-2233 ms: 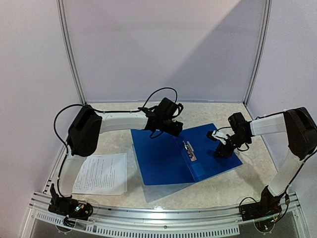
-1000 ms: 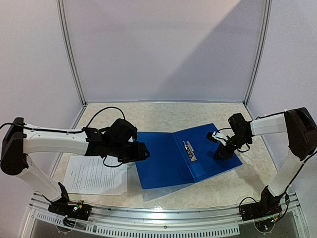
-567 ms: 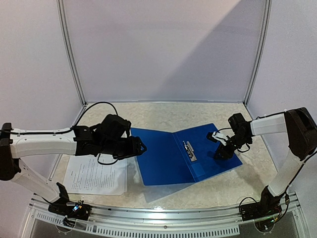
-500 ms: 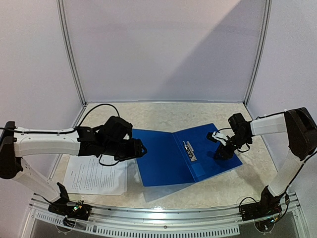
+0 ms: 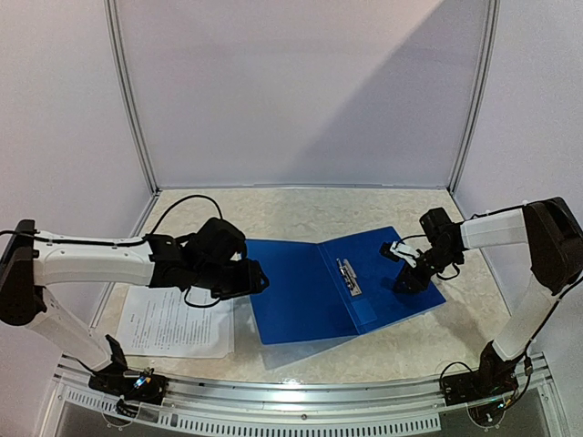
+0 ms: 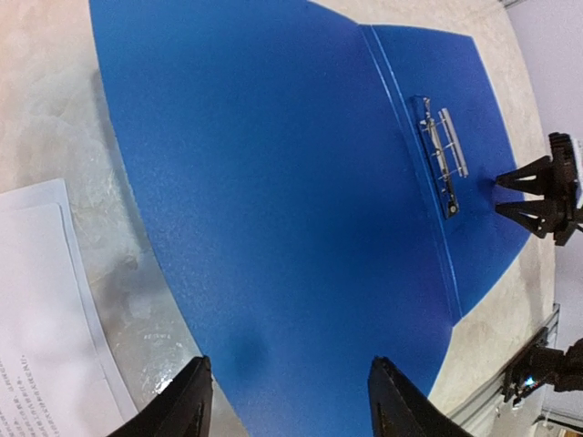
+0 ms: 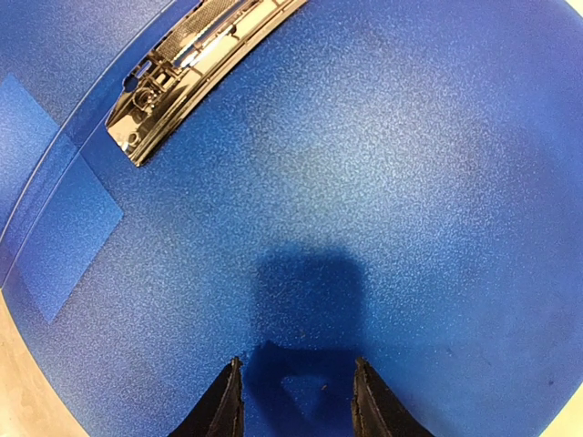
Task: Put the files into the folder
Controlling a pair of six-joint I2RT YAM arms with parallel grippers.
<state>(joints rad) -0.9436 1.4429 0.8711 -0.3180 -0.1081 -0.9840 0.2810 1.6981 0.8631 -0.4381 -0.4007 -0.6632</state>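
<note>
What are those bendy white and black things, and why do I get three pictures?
They are two robot arms bolted to a table. One picture looks down from above; the other two come from little cameras on each wrist. A flat bright blue plastic folder lies open, its metal clip showing. White paper sheets with small black print lie beside it, on the left. The left hand hangs open over the folder's left part, holding nothing. The right hand is open too, its tips seemingly resting on the folder's right half.
</note>
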